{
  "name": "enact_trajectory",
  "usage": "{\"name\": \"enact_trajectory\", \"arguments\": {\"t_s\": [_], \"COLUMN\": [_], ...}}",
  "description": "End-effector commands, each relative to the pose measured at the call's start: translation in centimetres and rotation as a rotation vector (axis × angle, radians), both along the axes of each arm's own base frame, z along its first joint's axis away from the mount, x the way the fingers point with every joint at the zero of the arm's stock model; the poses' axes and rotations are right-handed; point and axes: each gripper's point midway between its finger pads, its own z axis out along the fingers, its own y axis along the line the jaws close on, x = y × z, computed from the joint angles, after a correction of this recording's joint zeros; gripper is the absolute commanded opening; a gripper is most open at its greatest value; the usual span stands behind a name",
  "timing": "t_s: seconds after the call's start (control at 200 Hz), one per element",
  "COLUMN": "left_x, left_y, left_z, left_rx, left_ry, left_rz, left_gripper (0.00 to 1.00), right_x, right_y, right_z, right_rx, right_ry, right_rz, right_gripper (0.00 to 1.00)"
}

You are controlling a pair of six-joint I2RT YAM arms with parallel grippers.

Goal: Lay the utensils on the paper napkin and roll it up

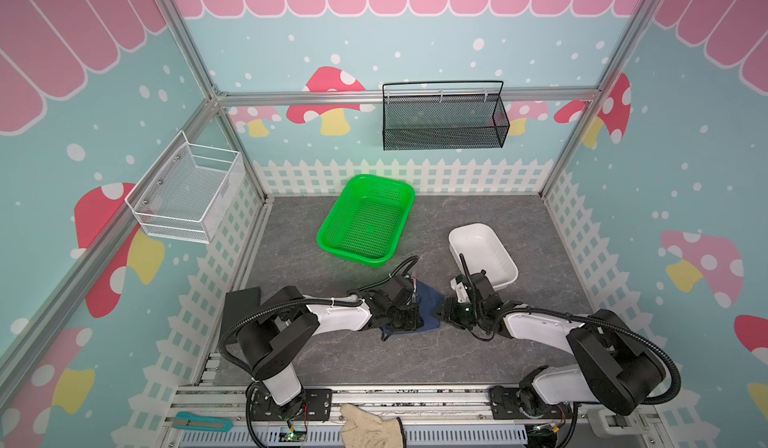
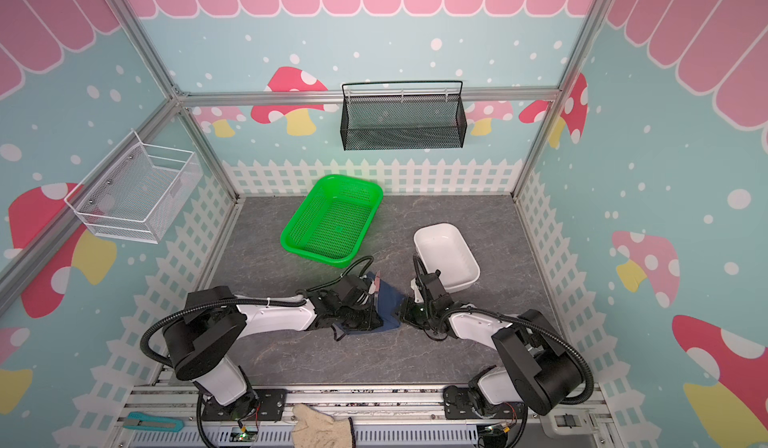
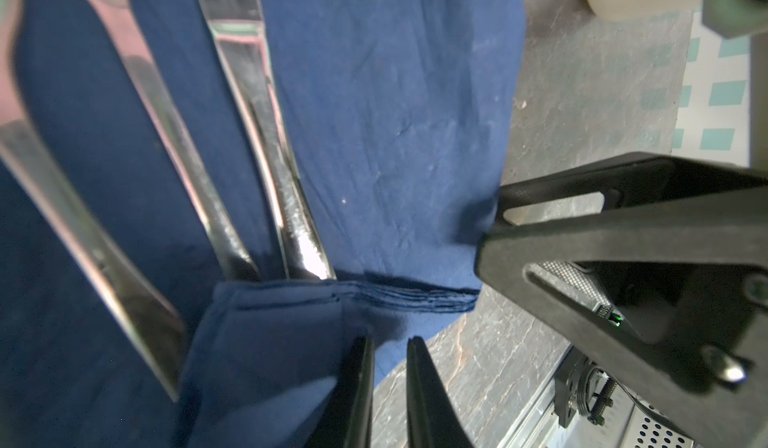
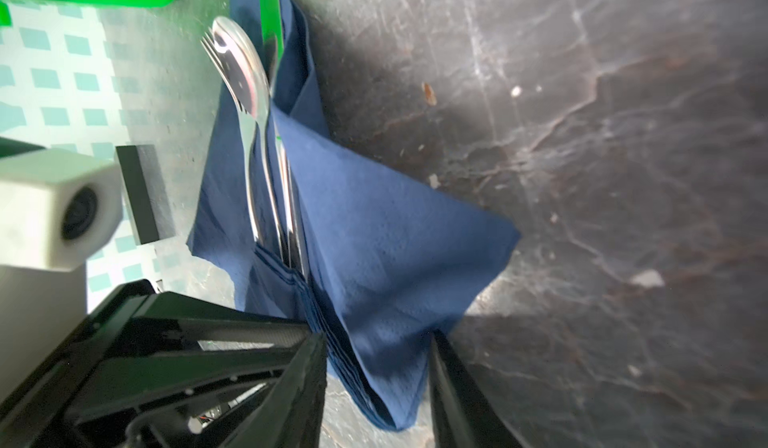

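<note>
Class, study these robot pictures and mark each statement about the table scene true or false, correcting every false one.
1. The utensils lie on the paper napkin. True.
2. The green basket holds the utensils. False: it is empty.
3. The white tub stands on the table, right of the green basket in both top views. True.
4. The black mesh basket stands on the table. False: it hangs on the back wall.
5. The right claw has its jaws apart, with a corner of the paper napkin between them. True.
</note>
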Motion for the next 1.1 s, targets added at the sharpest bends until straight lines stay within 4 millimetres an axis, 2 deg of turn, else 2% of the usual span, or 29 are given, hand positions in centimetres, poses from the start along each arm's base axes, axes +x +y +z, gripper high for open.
{"name": "enact_trajectory", "arguments": {"t_s": [0.0,0.205,0.37,0.555,0.78,0.896,1.096], "left_x": [-0.1,0.0,-0.2,-0.2,-0.2,-0.2,-0.1], "left_y": [0.4,0.4,0.5,0.5,0.5,0.6,0.6], "left_z": [0.0,0.0,-0.1,-0.1,-0.1,-0.1,0.0], "left_rx": [0.017,0.017,0.018,0.017,0.017,0.017,0.014], "left_ry": [-0.014,-0.013,-0.009,-0.008,-0.006,-0.009,-0.018], "left_rz": [0.008,0.008,0.009,0.01,0.011,0.012,0.021], "left_gripper": [0.19,0.19,0.19,0.19,0.19,0.19,0.19], "right_x": [0.4,0.9,2.3,4.2,5.5,4.9,1.3], "right_y": [0.6,2.3,2.4,2.7,3.5,2.7,1.1], "right_z": [0.2,1.6,2.2,2.2,1.9,1.2,0.6], "right_rx": [0.04,0.161,0.182,0.176,0.155,0.102,0.078], "right_ry": [-0.01,-0.049,-0.08,-0.107,-0.12,-0.095,-0.055], "right_rz": [-0.011,0.036,0.058,0.079,0.119,0.106,0.115], "right_gripper": [0.44,0.46,0.47,0.47,0.48,0.5,0.52]}}
